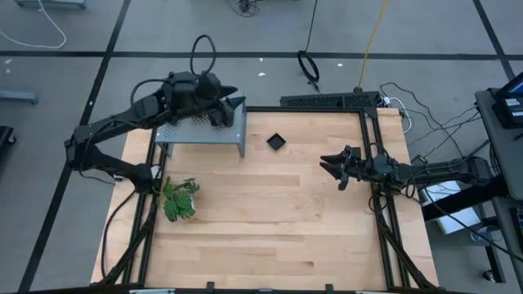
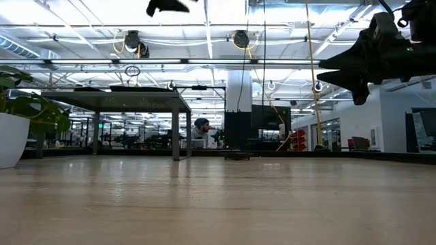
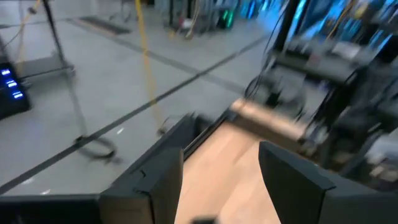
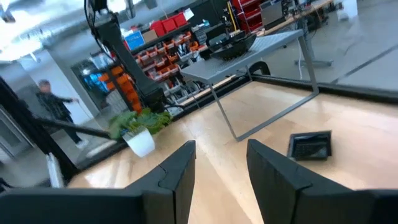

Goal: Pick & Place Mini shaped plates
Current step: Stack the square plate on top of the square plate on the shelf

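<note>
We see the left end effector (image 1: 231, 104) above the grey perforated shelf (image 1: 200, 135), fingers apart, holding nothing. The right end effector (image 1: 329, 166) hovers empty, fingers apart. 1 square black mini plate (image 1: 276, 141) lies on the wooden surface (image 1: 270, 220) beside the shelf. A potted plant (image 1: 180, 199) stands near the left edge.

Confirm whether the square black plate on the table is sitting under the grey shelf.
No. In the high view the square black plate lies on the bare tabletop beside the grey shelf, clear of its edge.

Grey perforated shelf (image 1: 201, 135) at table's (image 1: 270, 237) far-left corner; plant (image 1: 180, 198) nearer, left edge.
</note>
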{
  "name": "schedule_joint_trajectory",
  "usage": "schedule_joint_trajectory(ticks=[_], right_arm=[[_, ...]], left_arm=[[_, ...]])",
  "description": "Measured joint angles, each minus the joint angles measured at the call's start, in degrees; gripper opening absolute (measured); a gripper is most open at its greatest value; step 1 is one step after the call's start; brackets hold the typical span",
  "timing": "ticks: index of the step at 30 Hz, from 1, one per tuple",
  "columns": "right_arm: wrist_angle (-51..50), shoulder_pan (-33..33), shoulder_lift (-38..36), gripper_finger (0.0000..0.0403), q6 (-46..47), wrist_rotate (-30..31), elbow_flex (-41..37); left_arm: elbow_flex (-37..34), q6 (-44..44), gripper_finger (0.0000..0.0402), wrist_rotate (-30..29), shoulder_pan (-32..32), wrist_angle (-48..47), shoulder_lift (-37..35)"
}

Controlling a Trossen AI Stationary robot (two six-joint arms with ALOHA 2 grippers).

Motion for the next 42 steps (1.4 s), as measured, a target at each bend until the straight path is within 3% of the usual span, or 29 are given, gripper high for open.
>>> schedule_joint_trajectory(ticks=[6, 10, 14, 17, 25, 34, 42], right_arm=[[3.35, 0.00, 0.01, 0.0132, 13.72, 0.00, 0.00], [5.78, -0.04, 0.01, 0.0132, 17.09, 0.79, 0.00], [9.65, -0.11, 0.16, 0.0132, 14.68, 5.55, -0.02], [11.48, -0.11, 0.13, 0.0132, 10.32, 5.91, 0.73], [-0.65, -0.14, 3.71, 0.0132, -2.11, 6.28, 9.79], [-15.25, -3.74, 17.77, 0.0145, -4.83, 6.27, 23.99], [-18.81, -7.52, 36.05, 0.0172, -5.09, 6.25, 34.31]], left_arm=[[0.00, -5.70, 0.0214, -0.02, -3.77, 8.86, 0.00], [0.00, -7.77, 0.0214, -0.01, -5.66, 11.74, 0.00], [0.00, -9.87, 0.0214, -0.07, -7.28, 12.24, 0.00], [0.00, -11.65, 0.0214, -0.08, -8.30, 12.26, 0.00], [0.00, -12.17, 0.0214, -0.13, -9.36, 12.33, 0.00], [-0.02, -11.77, 0.0214, -0.15, -9.34, 12.42, 0.00], [-0.02, -12.02, 0.0214, -0.17, -9.34, 12.63, 0.00]])
